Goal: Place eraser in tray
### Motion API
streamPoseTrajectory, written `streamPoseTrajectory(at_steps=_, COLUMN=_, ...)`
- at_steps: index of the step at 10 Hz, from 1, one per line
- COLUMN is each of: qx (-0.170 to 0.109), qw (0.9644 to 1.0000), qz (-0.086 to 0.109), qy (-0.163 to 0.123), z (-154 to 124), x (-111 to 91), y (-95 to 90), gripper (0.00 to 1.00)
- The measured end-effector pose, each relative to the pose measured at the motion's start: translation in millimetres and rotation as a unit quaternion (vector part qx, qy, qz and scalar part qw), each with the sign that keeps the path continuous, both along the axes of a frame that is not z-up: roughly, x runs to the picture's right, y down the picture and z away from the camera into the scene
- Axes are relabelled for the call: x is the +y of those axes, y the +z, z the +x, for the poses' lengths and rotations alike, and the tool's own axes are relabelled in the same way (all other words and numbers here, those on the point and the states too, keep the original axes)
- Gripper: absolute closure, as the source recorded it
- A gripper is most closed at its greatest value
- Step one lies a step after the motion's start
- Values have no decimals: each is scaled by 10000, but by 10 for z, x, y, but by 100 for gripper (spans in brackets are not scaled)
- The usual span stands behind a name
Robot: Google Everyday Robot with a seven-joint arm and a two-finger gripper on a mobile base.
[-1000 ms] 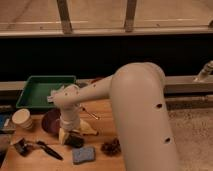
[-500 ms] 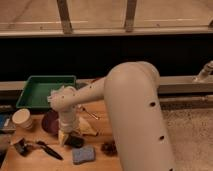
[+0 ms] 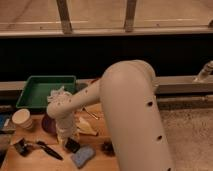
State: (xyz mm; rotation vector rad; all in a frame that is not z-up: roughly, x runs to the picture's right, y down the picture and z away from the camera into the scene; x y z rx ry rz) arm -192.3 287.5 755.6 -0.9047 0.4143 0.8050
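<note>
Camera view: we look down on a wooden table (image 3: 30, 161) with the green tray (image 3: 40, 92) at its far left side, and we place everything from that tray. The robot's big white arm (image 3: 127, 115) comes in from the tray's right and bends down in front of it, hiding part of the table. At the arm's end the gripper (image 3: 68, 139) points downward, in front of the tray's right end and well apart from its near rim. Its tip sits right over the eraser (image 3: 73, 145), and we see no gap between the two. We cannot tell whether the claw is released or clenched, nor whether it has hold of the eraser.

The eraser, a small dark block, lies on the table outside the tray, in front of its right end. A white crumpled thing (image 3: 59, 94) rests at the tray's near right corner. A paper cup (image 3: 21, 119) stands just in front of the tray's left end. A purple bowl (image 3: 48, 123) sits between the tray and the gripper, partly hidden by the arm. Farther from the tray than the eraser, a blue sponge (image 3: 82, 156) lies flat. A black-handled tool (image 3: 48, 150) lies well in front of the tray's middle. A pale yellowish item (image 3: 88, 128) lies in front of the tray, past its right end.
</note>
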Motion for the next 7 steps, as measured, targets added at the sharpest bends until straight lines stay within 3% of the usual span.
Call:
streamPoseTrajectory(at_steps=2, qx=42, qw=10000, qz=62, qy=-17, z=18, x=19, y=-1, gripper=86)
streamPoseTrajectory(at_steps=4, qx=52, qw=9999, qz=76, qy=-63, z=1, x=35, y=0, gripper=100)
streamPoseTrajectory(at_steps=7, qx=105, qw=9999, qz=74, qy=-77, z=14, x=32, y=13, gripper=100)
